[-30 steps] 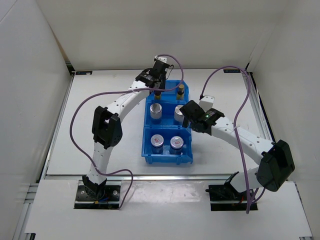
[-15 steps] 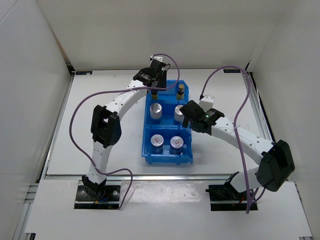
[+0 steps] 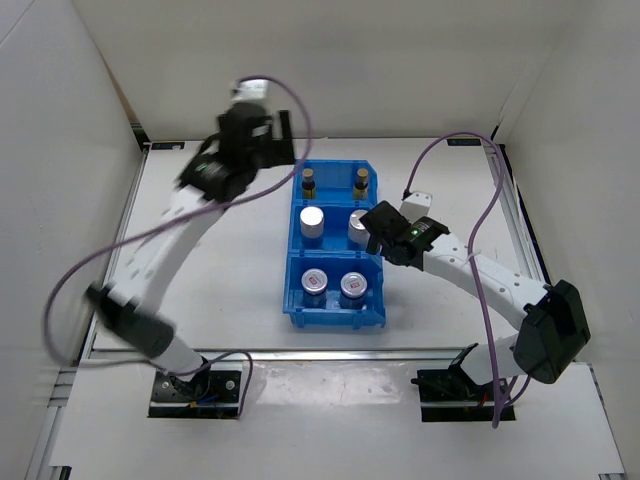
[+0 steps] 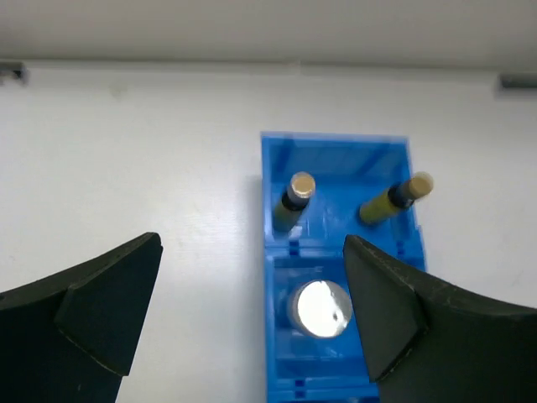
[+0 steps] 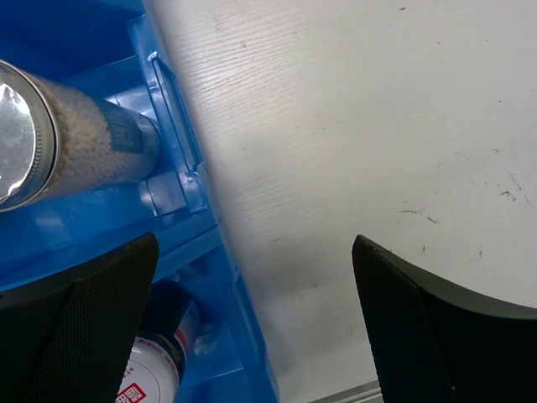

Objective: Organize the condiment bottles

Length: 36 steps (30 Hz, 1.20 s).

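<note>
In the bin (image 3: 335, 318), bottles (image 3: 308, 182) stand farthest, cylinders (image 3: 313, 222) in the middle, jars (image 3: 316, 282) nearest.

Left arm (image 3: 180, 225) was stretched long toward the far side, elbow out to its left, outline blurred. Left gripper (image 4: 252, 243) pointed mostly forward, jaws spread wide with nothing between them. Right arm (image 3: 480, 275) was bent at the elbow, forearm reaching left. Right gripper (image 5: 256, 243) sat low, jaws wide apart, apparently empty; only the inner fingers (image 5: 84, 327) showed.
</note>
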Each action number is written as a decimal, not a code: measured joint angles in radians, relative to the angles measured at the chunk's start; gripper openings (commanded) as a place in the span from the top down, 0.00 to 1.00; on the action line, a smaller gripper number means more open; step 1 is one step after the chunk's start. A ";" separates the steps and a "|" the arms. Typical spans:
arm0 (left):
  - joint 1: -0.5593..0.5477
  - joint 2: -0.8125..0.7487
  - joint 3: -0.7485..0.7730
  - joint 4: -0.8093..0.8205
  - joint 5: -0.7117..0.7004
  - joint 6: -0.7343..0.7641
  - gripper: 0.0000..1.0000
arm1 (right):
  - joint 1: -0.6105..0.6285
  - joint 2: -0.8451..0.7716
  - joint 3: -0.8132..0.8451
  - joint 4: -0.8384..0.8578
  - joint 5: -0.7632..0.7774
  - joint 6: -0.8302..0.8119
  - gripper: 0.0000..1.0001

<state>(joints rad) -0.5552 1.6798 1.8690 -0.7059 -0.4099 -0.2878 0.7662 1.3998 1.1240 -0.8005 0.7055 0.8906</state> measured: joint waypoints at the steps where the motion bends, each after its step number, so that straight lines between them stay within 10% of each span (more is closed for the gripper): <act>1: 0.009 -0.122 -0.073 0.011 -0.006 0.000 0.00 | 0.000 -0.002 0.000 -0.004 0.001 0.005 0.01; 10: 0.102 -0.944 -0.766 0.091 -0.174 0.014 0.00 | 0.000 -0.079 -0.034 -0.008 0.025 0.034 0.01; 18: 0.054 -1.098 -1.097 0.076 -0.292 0.054 0.00 | 0.003 -0.264 -0.079 -0.011 0.038 0.001 0.01; 36: 0.051 -1.202 -1.206 0.278 -0.236 0.149 0.00 | 0.003 -0.680 -0.103 -0.100 -0.200 -0.431 0.01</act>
<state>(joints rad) -0.5041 0.4782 0.6628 -0.4278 -0.6456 -0.1390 0.7692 0.7197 1.0210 -0.9009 0.5056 0.4591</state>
